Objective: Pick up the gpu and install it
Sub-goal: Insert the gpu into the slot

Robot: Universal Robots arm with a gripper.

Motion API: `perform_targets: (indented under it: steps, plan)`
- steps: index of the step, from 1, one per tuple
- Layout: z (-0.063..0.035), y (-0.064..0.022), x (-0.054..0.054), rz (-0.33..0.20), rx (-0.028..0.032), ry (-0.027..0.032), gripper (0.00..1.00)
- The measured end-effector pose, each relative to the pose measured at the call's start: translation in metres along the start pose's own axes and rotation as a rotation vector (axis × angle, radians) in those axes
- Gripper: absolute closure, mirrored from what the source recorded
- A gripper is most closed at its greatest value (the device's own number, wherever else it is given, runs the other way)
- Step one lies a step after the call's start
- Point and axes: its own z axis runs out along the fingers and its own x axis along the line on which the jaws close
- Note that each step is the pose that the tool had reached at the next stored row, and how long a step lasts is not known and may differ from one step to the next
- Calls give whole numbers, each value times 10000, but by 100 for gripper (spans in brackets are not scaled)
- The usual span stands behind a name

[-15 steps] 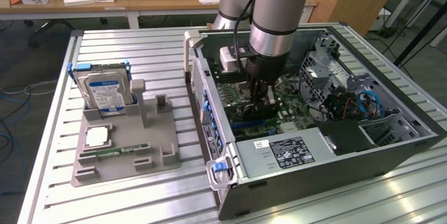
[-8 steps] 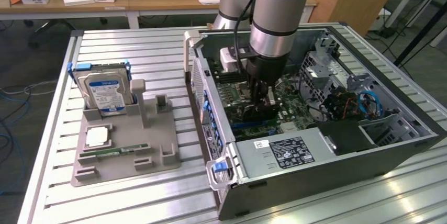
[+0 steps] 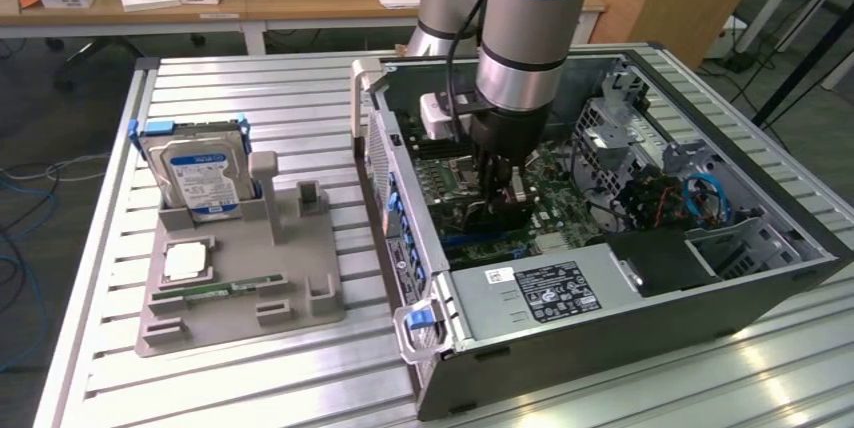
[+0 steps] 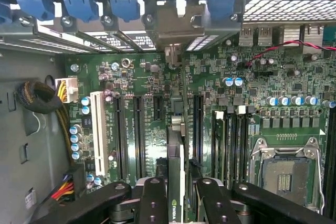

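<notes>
Wrist view, claw clamping gpu, mobo beneath

A matt dark metal computer case sits on the shiny ribbed metal tabletop, holding a glossy green motherboard and matt black gpu.

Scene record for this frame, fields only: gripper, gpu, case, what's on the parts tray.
gripper: shut on the gpu, lowered inside the PC case
gpu: edge-on over the motherboard slots; seated or not, cannot tell
PC case: lying on its side, open on top
parts tray: hard drive standing upright, RAM stick lying flat
</notes>
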Motion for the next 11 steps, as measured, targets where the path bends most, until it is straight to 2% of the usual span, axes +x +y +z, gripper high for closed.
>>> perform_targets:
  steps: [8, 11]
  plan:
    - [-5, -1, -1, -3, 1, 10, 74]
    - [-66, -5, 0, -3, 1, 36, 74]
